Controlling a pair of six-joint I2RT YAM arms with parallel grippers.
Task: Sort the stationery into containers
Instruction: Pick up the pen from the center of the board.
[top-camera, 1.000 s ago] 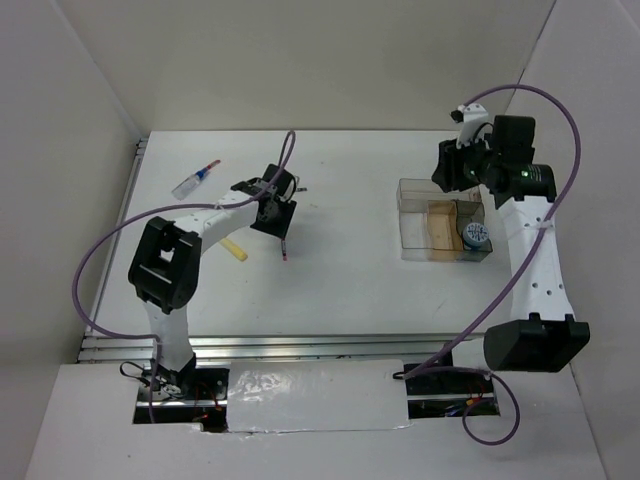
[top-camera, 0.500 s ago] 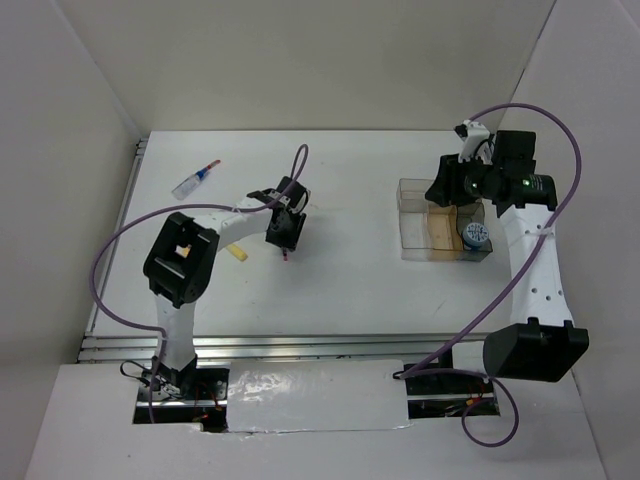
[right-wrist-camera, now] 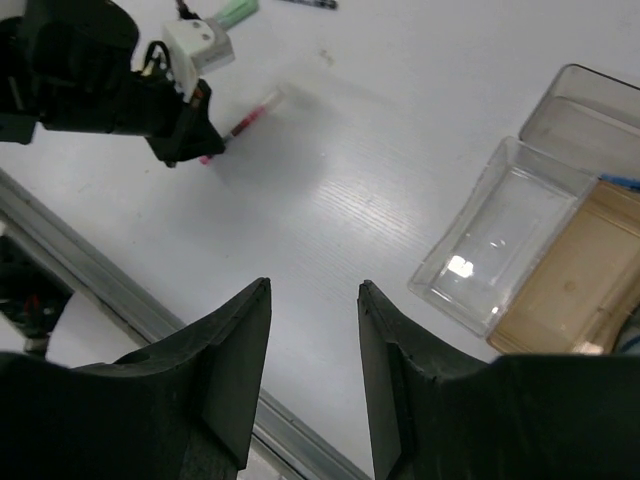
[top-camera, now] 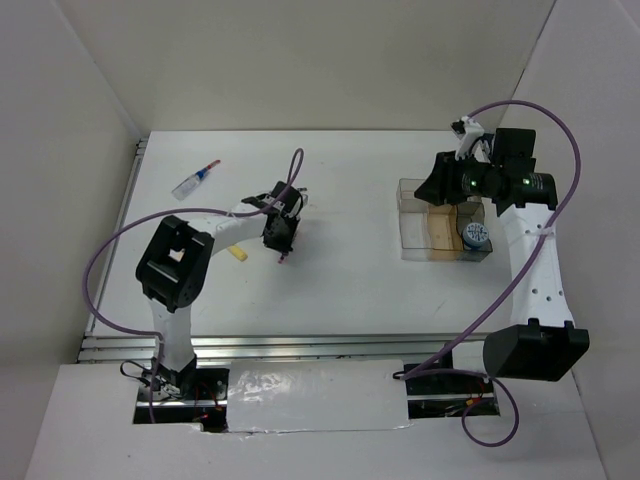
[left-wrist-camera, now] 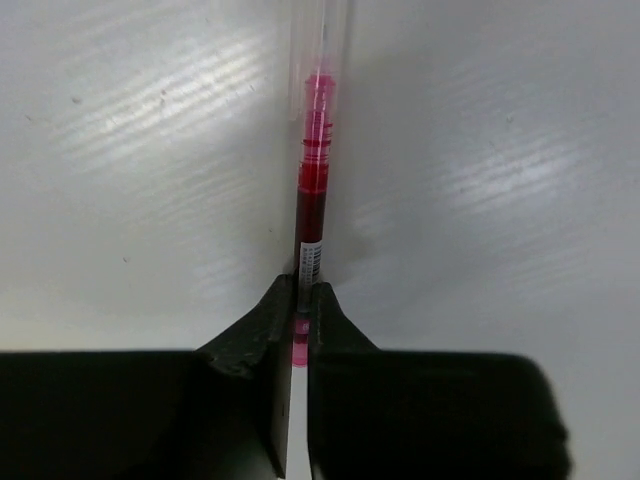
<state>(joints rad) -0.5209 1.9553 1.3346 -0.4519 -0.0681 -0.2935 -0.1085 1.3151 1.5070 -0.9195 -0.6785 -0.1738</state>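
My left gripper [left-wrist-camera: 302, 292] is shut on a thin red pen [left-wrist-camera: 315, 180] that lies on the white table and points away from the wrist. From above, the same gripper [top-camera: 279, 238] sits mid-left with the pen's red tip [top-camera: 283, 260] just below it. The right gripper [right-wrist-camera: 313, 285] is open and empty. It hangs above the far-left corner of the clear compartment box [top-camera: 420, 240]. A blue-white roll [top-camera: 475, 235] sits in the box's right compartment. A yellow marker [top-camera: 237, 253] lies beside the left arm, and a clear blue-tipped tube [top-camera: 195, 180] lies at the far left.
In the right wrist view a green marker [right-wrist-camera: 235, 12] and a black pen [right-wrist-camera: 310, 3] lie beyond the left wrist. The box [right-wrist-camera: 500, 235] shows one tan floor and clear compartments. A metal rail [top-camera: 250, 345] runs along the table's near edge.
The left gripper has come down over the red pen and shut on it. The right gripper has shifted slightly left above the box, still open.
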